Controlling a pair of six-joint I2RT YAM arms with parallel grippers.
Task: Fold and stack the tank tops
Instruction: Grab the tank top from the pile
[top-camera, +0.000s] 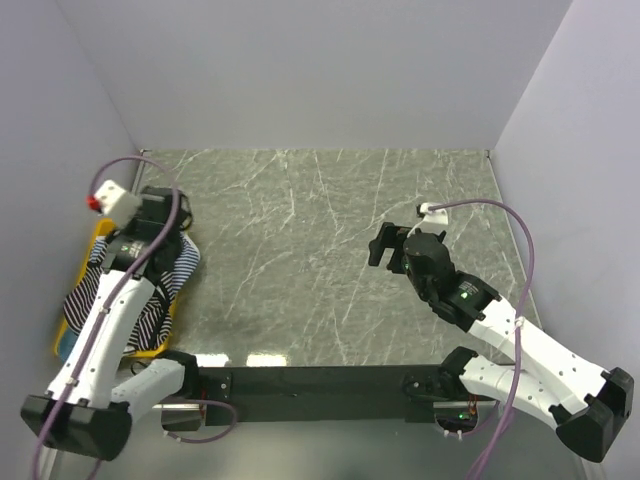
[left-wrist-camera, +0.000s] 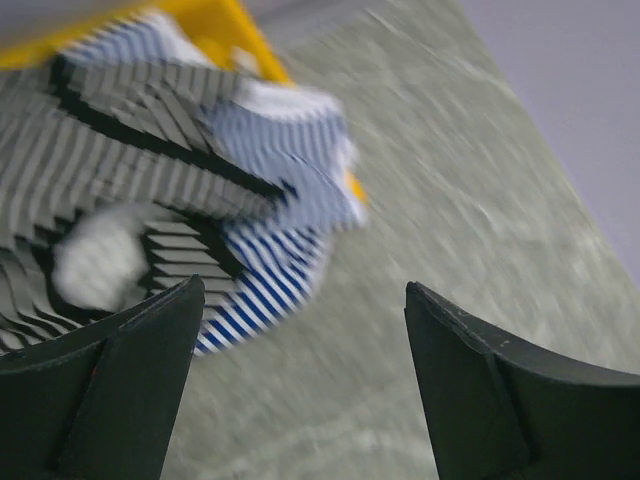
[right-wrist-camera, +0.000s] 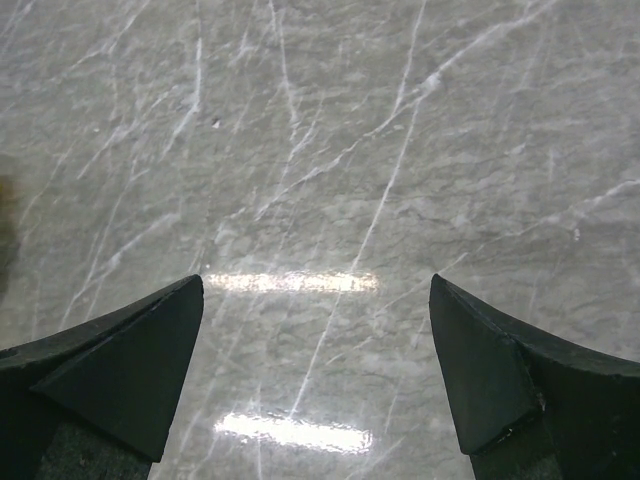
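A heap of striped tank tops lies in a yellow bin (top-camera: 152, 349) at the table's left edge. The blue-and-white top (top-camera: 181, 266) hangs over the bin's rim onto the table, and the black-and-white top (top-camera: 84, 296) lies beside it. My left gripper (top-camera: 168, 205) hovers over the far end of the heap, open and empty. In the blurred left wrist view, my left gripper (left-wrist-camera: 300, 295) stands over bare table, with the black-and-white top (left-wrist-camera: 100, 160) and blue-and-white top (left-wrist-camera: 270, 200) up left. My right gripper (top-camera: 384, 247) is open and empty above bare table (right-wrist-camera: 315, 290).
The grey marbled table (top-camera: 300, 230) is walled by white panels at the back and both sides. The yellow bin (left-wrist-camera: 215, 25) sits against the left wall. A black base rail (top-camera: 310, 382) runs along the near edge between the arms.
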